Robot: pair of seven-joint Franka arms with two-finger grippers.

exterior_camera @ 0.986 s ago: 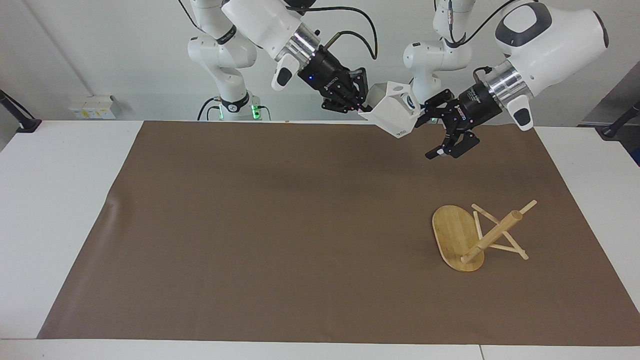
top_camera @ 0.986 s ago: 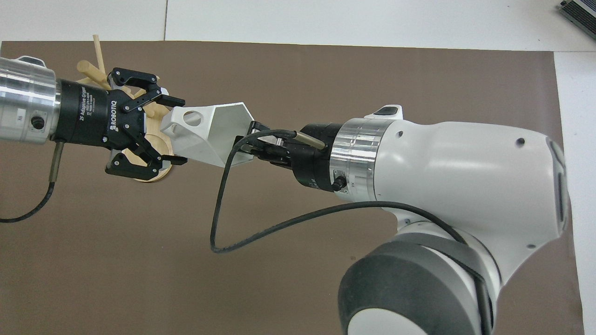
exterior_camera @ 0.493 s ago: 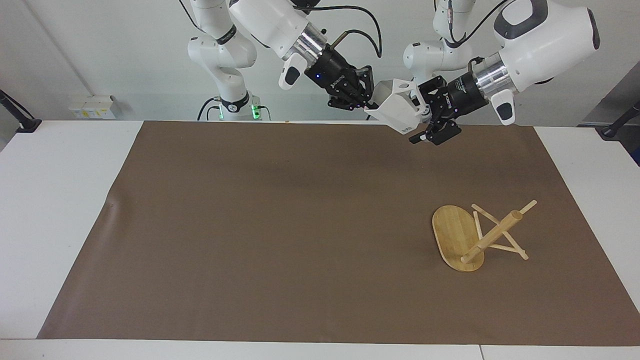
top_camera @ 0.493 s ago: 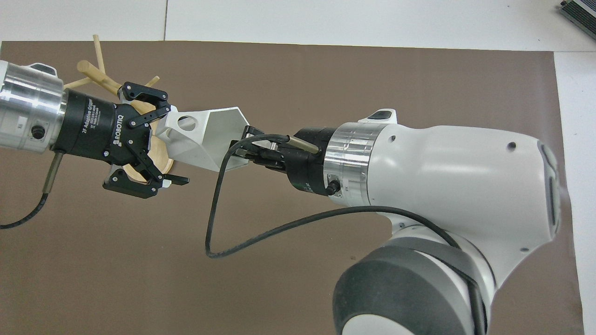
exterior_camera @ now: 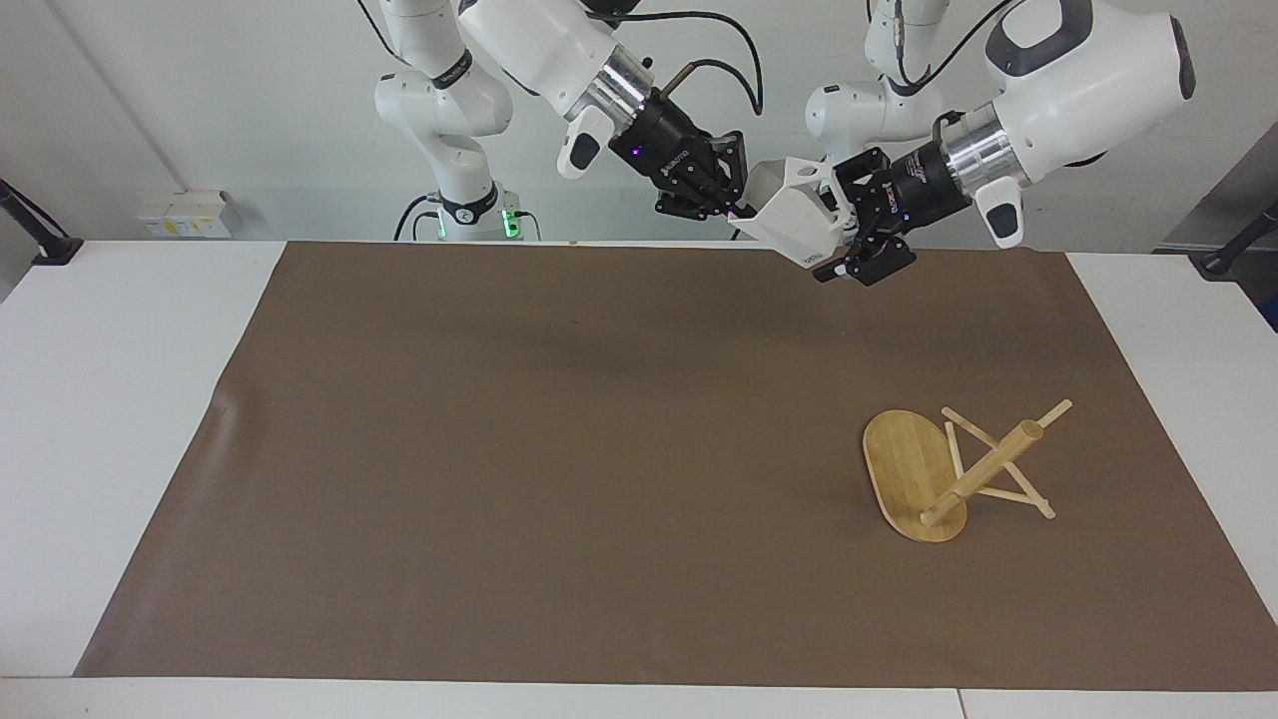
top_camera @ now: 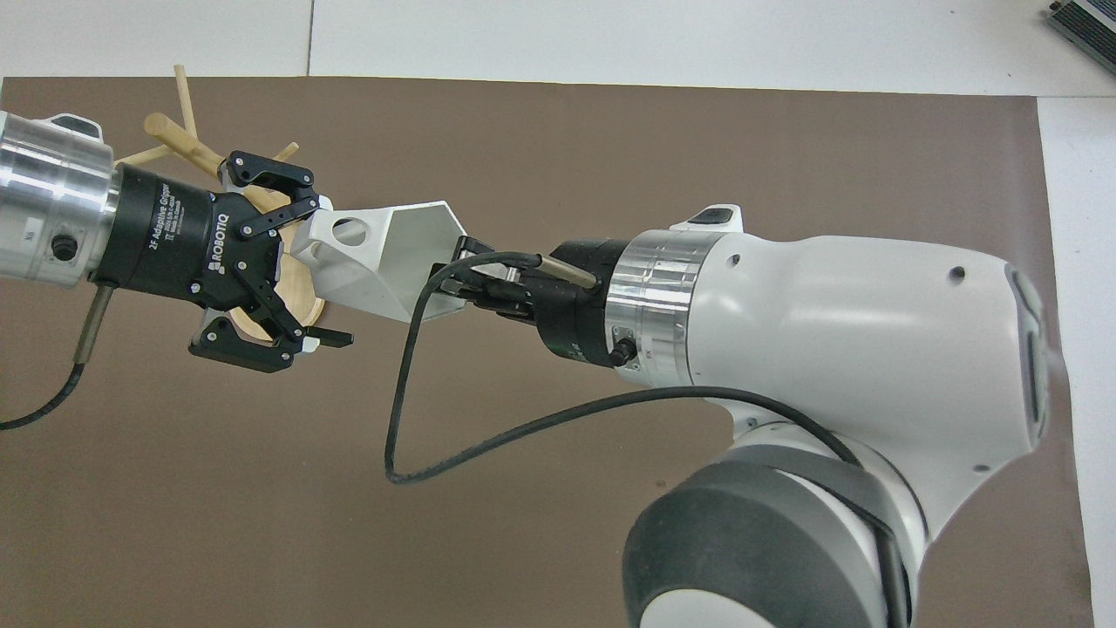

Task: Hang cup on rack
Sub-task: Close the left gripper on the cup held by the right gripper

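We see the cup (exterior_camera: pixel 794 222) held in the air over the brown mat (exterior_camera: pixel 559 449), the right gripper (exterior_camera: pixel 734 205) clamped on its rim. The left gripper (exterior_camera: pixel 851 232) surrounds its handle end, jaws apart. The rack (exterior_camera: pixel 944 469) stands upright on the counter (exterior_camera: pixel 110 399).

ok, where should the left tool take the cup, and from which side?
Take it by the handle. The right tool is shut on the cup's rim, so the blocky handle is the free part, and it points at the open left tool. Come in along the cup's length from the left arm's end, closing across the handle.
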